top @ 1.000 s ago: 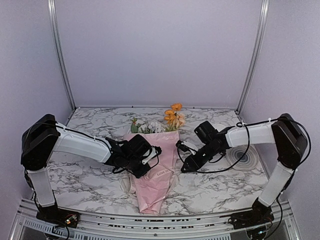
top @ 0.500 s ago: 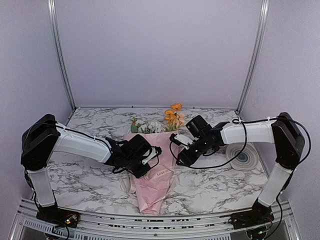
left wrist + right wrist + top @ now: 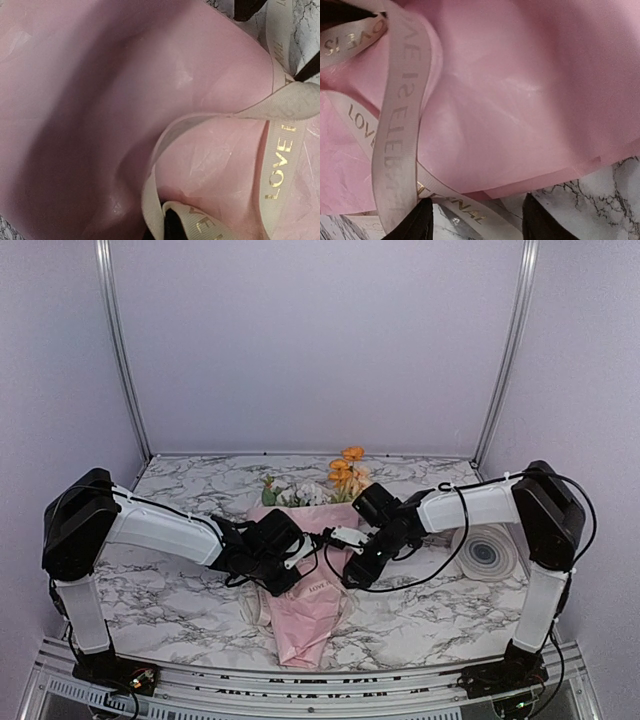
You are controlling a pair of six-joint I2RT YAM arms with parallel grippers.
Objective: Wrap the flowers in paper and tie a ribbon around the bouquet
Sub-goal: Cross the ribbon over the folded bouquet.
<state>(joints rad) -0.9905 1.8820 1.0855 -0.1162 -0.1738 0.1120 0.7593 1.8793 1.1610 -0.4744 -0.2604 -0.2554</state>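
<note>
The bouquet lies lengthwise on the marble table. Its pink paper (image 3: 310, 615) forms a cone with the tip toward me, and the flowers (image 3: 345, 476) stick out at the far end. The cream ribbon (image 3: 322, 587) crosses the cone's middle. My left gripper (image 3: 298, 558) presses down on the cone, shut on a loop of the ribbon (image 3: 280, 165) that wraps its dark fingertip (image 3: 172, 226). My right gripper (image 3: 341, 562) hovers at the cone's right edge, open. Between its two fingertips (image 3: 415, 222) a ribbon strand (image 3: 455, 207) runs beside the paper (image 3: 520, 100). The stems are hidden.
A round grey ringed disc (image 3: 487, 556) lies on the marble table (image 3: 170, 605) to the right, partly under my right arm. A pale ribbon tail (image 3: 254, 610) trails left of the cone. Metal frame posts (image 3: 118, 350) and lilac walls close in the back and sides.
My right arm has swung left from the open marble to the cone's right edge, and its jaws have spread wider. The left arm and the bouquet have not moved.
</note>
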